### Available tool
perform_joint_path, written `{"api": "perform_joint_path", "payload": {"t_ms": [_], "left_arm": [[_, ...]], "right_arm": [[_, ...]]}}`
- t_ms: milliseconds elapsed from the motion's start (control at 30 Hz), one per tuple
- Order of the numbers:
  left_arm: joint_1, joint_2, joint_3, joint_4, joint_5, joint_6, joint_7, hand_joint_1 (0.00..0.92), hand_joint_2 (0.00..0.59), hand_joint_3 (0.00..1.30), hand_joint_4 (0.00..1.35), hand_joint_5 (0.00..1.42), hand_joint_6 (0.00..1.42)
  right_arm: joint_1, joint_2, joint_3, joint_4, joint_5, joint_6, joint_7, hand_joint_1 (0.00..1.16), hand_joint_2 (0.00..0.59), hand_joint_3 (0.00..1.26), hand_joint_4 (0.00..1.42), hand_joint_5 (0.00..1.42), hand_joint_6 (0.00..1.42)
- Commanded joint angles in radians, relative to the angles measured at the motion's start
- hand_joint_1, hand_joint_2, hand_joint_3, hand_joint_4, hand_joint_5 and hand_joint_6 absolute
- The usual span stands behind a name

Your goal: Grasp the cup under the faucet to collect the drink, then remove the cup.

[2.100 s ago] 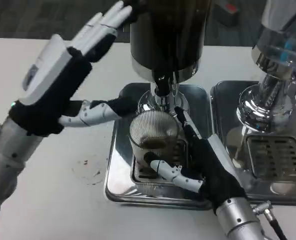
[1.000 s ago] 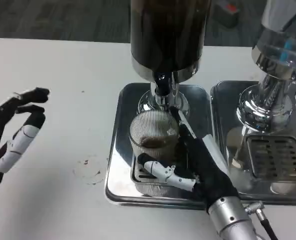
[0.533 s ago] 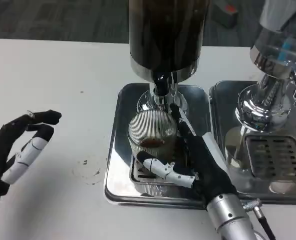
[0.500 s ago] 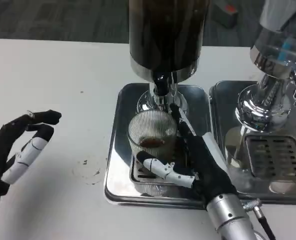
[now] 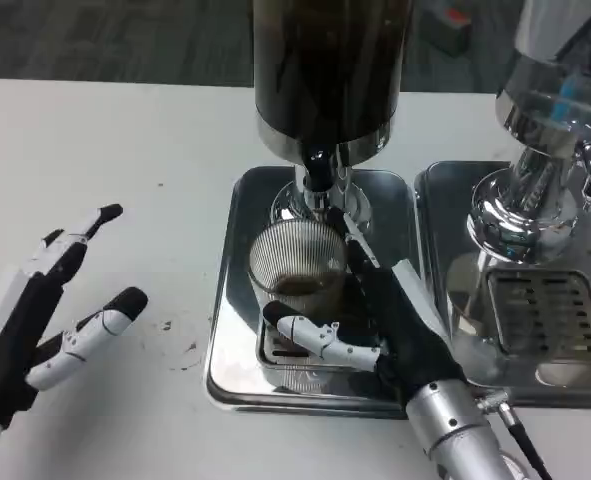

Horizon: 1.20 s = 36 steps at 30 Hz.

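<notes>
Our right hand [image 5: 395,325] wraps the ribbed cup [image 5: 293,270], holding it on the steel tray [image 5: 233,300] directly under the faucet [image 5: 318,180] to catch the drink. Our left hand [image 5: 45,310] waits spread above the bench [image 5: 125,150].

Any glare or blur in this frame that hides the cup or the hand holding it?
Head view: strong glare on the steel drip tray and the chrome dispenser at right. The ribbed cup and right hand read clearly. The left hand is slightly soft. The dark dispenser tank is underexposed.
</notes>
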Motion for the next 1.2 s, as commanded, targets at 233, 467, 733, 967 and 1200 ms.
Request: {"api": "perform_joint_path", "payload": {"t_ms": [233,467,733,967,1200], "left_arm": [[0.02,0.021,-0.048,-0.034,0.053,0.048,0.044,0.0,0.128,0.1,0.0,0.03,0.0],[0.031,0.024,-0.054,-0.046,0.044,0.052,0.049,0.0,0.127,0.13,0.0,0.02,0.0],[0.033,0.023,-0.052,-0.045,0.031,0.049,0.047,0.0,0.131,0.16,0.0,0.03,0.0],[0.034,0.022,-0.051,-0.045,0.029,0.045,0.049,0.0,0.131,0.18,0.0,0.04,0.0],[0.03,0.023,-0.052,-0.042,0.027,0.045,0.045,0.0,0.129,0.2,0.0,0.04,0.0]], "right_arm": [[-0.004,0.014,-0.001,0.024,0.011,0.027,0.001,0.86,0.186,0.0,0.0,0.09,0.19],[-0.011,0.03,-0.01,0.039,0.033,0.014,0.004,0.93,0.183,0.0,0.1,0.2,0.31],[-0.009,0.031,-0.004,0.04,0.012,0.006,-0.028,0.94,0.21,0.0,0.3,0.38,0.5],[-0.004,0.036,-0.007,0.037,-0.004,-0.003,-0.075,0.97,0.225,0.06,0.41,0.49,0.62],[0.004,0.039,-0.009,0.034,-0.013,-0.019,-0.108,0.99,0.234,0.16,0.48,0.58,0.72]]}}
